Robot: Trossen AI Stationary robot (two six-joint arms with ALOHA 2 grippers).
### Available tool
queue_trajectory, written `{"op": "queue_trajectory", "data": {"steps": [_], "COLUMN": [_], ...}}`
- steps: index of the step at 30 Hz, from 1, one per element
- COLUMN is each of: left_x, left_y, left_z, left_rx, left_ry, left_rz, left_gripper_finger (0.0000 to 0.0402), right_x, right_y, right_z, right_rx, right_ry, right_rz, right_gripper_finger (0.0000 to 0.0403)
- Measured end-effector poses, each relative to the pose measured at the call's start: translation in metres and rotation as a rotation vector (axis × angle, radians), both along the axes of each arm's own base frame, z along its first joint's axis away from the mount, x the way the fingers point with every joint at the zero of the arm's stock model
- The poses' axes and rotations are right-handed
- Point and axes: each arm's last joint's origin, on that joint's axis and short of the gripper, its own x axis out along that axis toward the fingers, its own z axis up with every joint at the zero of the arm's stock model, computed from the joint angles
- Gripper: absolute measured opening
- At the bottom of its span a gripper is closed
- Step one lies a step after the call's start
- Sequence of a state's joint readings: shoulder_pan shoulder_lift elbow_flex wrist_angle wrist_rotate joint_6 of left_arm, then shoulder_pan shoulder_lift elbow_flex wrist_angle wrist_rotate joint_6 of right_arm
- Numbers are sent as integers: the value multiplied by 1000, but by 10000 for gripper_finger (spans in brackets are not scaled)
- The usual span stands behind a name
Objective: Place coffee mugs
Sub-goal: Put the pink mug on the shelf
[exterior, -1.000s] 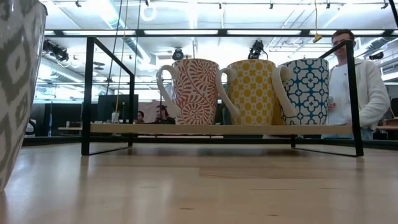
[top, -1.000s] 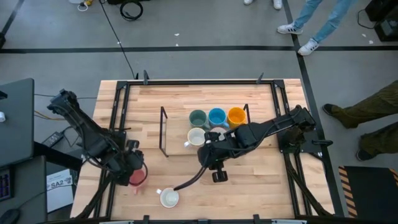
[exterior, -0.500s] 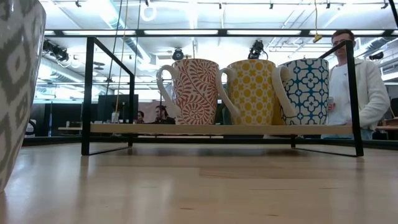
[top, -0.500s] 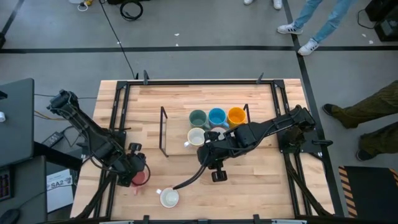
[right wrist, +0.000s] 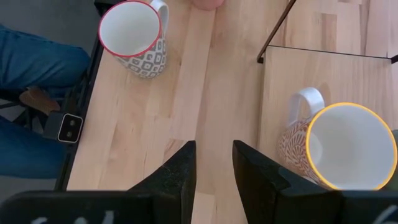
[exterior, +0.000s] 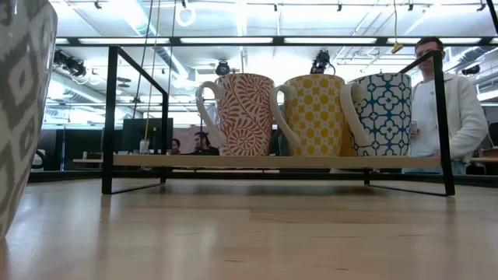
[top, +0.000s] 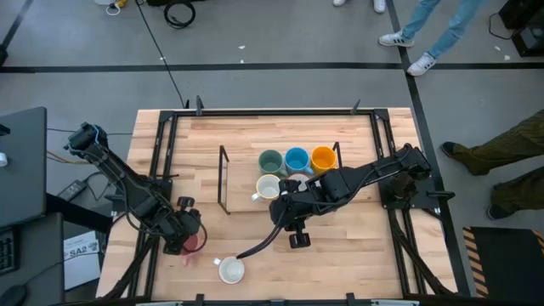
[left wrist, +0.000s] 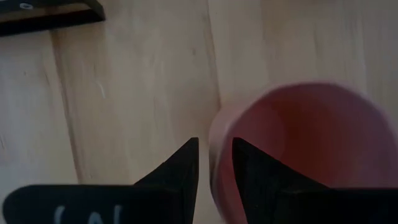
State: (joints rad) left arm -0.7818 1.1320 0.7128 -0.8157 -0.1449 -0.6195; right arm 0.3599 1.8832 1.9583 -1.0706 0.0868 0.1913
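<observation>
Roughly half done, I'd say. The black wire rack with a wooden shelf (top: 223,183) already carried a back row of three mugs: a grey-green ceramic mug (top: 270,161), a blue ceramic mug (top: 296,159) and an orange ceramic mug (top: 323,157). A cream-yellow mug (top: 267,187) sat in front of them.

Two were left out on the worktop (top: 357,246). The pink round mug (left wrist: 298,149) was over by the left edge. The left claw (left wrist: 214,146) sat part open over its wall, one finger inside and one outside. The white mug with a grey pattern and red rim (right wrist: 132,34) stood near the front edge, untouched. The right claw (right wrist: 212,149) hung over bare wood beside the rack, fingers apart with nothing between them.

Hard bits: the right arm covered part of the rack's front row, so there might've been another white mug under it, couldn't say. The pink mug was blurry and cut off in the left wrist view, handle not visible.
</observation>
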Motion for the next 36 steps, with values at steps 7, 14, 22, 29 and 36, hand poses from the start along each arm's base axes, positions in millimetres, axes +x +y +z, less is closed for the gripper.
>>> {"op": "queue_trajectory", "data": {"steps": [7,14,22,29,36], "left_x": [0,0,1,13,31], "left_y": [0,0,-1,-15,-11], "left_z": [0,0,4,52,130], "left_rx": [-14,-17,-47,-220,-385], "left_ry": [-3,-3,10,-51,-247], "left_rz": [55,58,121,141,213], "left_gripper_finger": [102,61,22,22,22], "right_x": [0,0,-6,-16,-24], "right_y": [0,0,-2,-8,-10], "right_z": [0,0,3,3,-1], "right_rx": [0,0,-24,-125,-177], "right_ry": [0,1,10,72,125], "right_rz": [0,1,4,-35,-45], "right_gripper_finger": [110,109,109,110,110]}}
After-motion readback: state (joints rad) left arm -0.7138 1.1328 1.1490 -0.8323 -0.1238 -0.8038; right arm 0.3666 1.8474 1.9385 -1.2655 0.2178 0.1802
